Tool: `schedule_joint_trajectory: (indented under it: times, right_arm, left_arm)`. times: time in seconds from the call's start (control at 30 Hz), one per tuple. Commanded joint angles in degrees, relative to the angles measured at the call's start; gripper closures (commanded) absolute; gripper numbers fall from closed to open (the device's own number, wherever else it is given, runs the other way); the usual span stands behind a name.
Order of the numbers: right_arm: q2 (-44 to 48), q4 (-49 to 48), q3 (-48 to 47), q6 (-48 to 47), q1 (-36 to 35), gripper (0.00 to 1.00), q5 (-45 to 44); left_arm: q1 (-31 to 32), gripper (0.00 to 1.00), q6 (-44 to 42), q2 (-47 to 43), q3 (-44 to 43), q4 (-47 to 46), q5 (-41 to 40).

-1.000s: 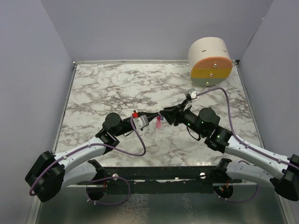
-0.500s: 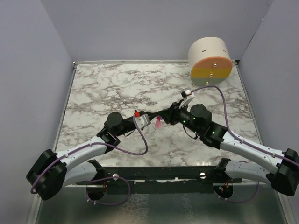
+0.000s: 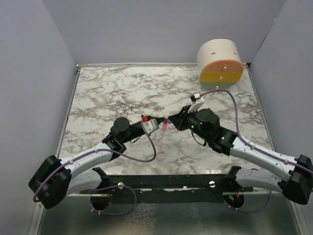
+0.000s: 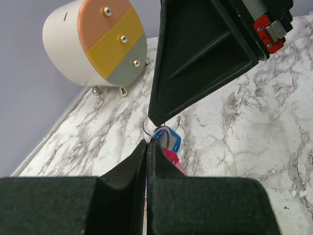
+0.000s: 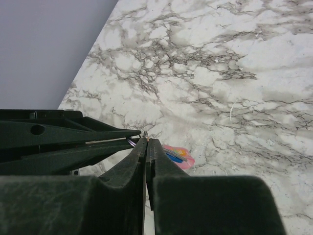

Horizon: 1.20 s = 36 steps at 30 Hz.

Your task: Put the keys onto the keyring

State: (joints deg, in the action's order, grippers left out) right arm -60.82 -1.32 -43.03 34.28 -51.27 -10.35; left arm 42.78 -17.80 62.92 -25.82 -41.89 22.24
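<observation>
Left arm (image 3: 83,164) reaches in from the near-left corner across the marble table (image 3: 112,88). Left gripper (image 4: 147,146) is at table centre with its fingers clenched together. The tips sit right at the keyring (image 3: 166,127). The thin wire loop shows just past the fingertips in the left wrist view.

The key (image 4: 172,140) has a blue head and sits just beside the loop. The pink tag (image 4: 173,159) is right under it and touches the blue head. The whole bundle is at table centre, between the two sets of tips. It is lifted, not resting on the marble.

Right gripper (image 5: 146,141) comes in from the right, also pinched closed, nose to nose with the left one at the loop. Cannot tell which pair actually grips the wire.

Far right corner has a round drawer unit (image 3: 220,63) with orange, yellow and grey-green fronts, well apart from the grippers.
</observation>
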Motion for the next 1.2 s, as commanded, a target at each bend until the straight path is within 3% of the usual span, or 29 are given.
schedule_joint_trajectory:
  times: [0.0, 0.33, 1.17]
  right_arm:
    - [0.5, 2.3, -1.3, 1.5, 0.1, 0.98, -3.5]
    - [1.9, 1.9, 0.9, 2.4, 0.1, 0.99, -5.5]
    - [-1.6, -6.3, 2.2, 3.6, 0.2, 0.99, -2.5]
  left_arm:
    - [0.0, 1.0, -0.7, -0.4, -1.9, -1.6, -1.6]
    - [0.1, 1.0, 0.6, -1.3, -1.2, -4.4, -4.2]
    - [0.1, 1.0, 11.1, 0.1, 4.0, -23.8, -7.2]
